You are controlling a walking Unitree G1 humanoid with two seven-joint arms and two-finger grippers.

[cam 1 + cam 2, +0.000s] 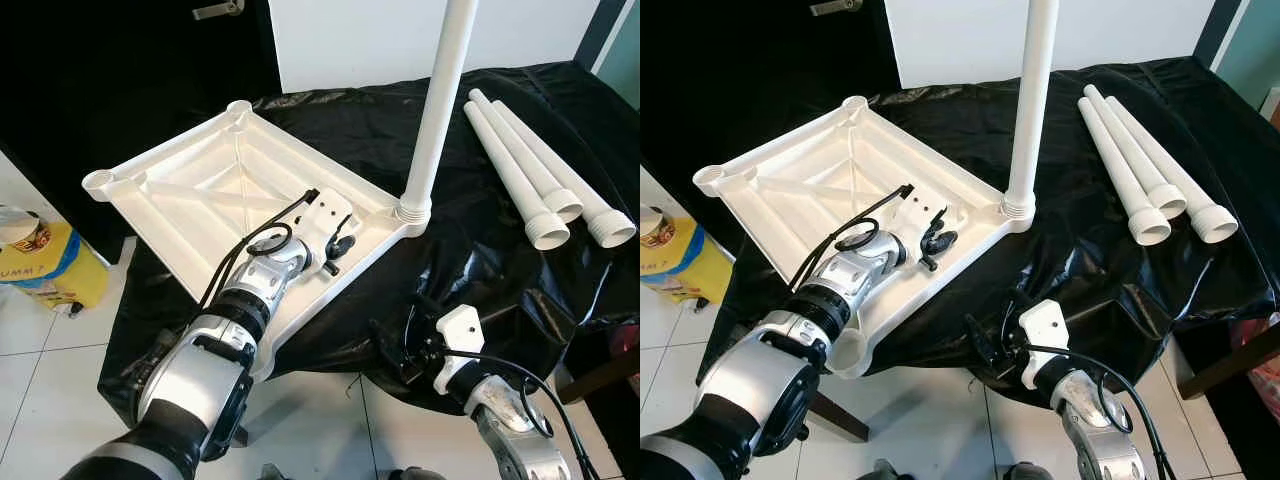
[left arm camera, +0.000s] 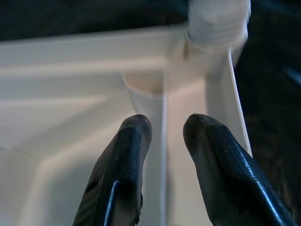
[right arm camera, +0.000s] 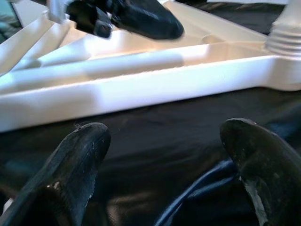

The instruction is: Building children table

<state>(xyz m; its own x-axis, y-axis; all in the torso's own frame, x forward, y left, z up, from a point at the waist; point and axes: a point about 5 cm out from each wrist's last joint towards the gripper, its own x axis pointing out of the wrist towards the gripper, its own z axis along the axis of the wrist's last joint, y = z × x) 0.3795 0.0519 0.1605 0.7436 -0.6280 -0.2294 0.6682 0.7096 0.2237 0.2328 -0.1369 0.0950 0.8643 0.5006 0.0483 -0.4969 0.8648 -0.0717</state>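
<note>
left gripper (image 1: 338,243) fingers slightly apart inside the upturned tabletop (image 1: 190,185); right gripper (image 1: 395,350) fingers spread wide.

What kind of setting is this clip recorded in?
Probably a room in a home, used for furniture assembly: white floor tiles, a black plastic sheet draped over a table, and on it an upside-down white plastic tabletop with one white tube leg fitted and three loose white legs beside.
</note>
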